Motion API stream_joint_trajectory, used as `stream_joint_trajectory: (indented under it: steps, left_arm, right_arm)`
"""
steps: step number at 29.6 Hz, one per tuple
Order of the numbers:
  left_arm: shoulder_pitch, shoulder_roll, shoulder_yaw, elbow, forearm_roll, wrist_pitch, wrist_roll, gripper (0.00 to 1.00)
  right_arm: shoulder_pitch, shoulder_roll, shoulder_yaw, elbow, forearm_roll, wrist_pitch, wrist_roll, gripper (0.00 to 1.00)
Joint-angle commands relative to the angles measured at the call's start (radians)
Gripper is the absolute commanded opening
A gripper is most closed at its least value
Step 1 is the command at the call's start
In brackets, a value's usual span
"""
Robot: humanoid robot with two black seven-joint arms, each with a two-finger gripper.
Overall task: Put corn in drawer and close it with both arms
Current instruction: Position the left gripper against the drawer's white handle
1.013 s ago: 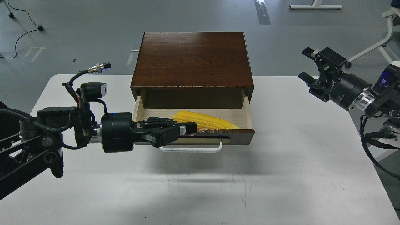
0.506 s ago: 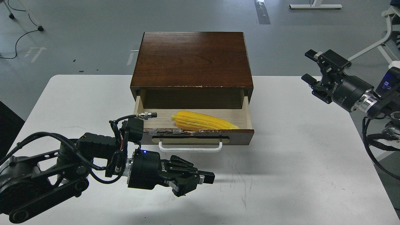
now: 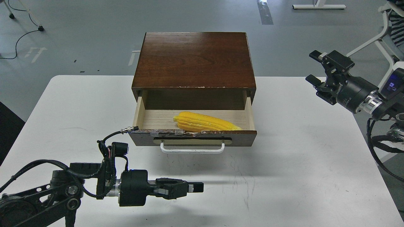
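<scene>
The corn (image 3: pixel 206 123), a bright yellow cob, lies inside the open drawer (image 3: pixel 195 139), toward its front and right, pointed end to the right. The drawer has a dark front with a chipped, taped top edge and a white bar handle (image 3: pixel 192 149). My left gripper (image 3: pixel 194 188) hovers low over the table in front of the drawer, below and left of the handle. It points right, its fingers lie together, and it holds nothing. My right gripper (image 3: pixel 314 67) is raised at the far right, clear of the drawer, open and empty.
The dark wood cabinet (image 3: pixel 194 60) that houses the drawer stands at the back middle of the white table (image 3: pixel 284 164). The table's right edge runs just under my right arm. Grey floor with cables and chair legs lies beyond.
My left gripper has drawn back from over the drawer's front edge, dropped down in front of it and turned level. The corn stays in the drawer. The right gripper has barely moved.
</scene>
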Motion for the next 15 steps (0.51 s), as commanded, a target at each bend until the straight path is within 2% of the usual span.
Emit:
stream_joint_trajectory:
  steps: [1, 15]
  left_arm:
    - [0.003, 0.0, -0.002, 0.027, -0.024, 0.0, 0.0, 0.0]
    - [0.011, -0.003, -0.007, 0.07, -0.07, 0.0, 0.0, 0.0]
  right_arm:
    - [-0.002, 0.002, 0.0, -0.001, 0.0, 0.0, 0.0, 0.97]
    - [-0.008, 0.003, 0.0, 0.0, 0.0, 0.0, 0.0, 0.97]
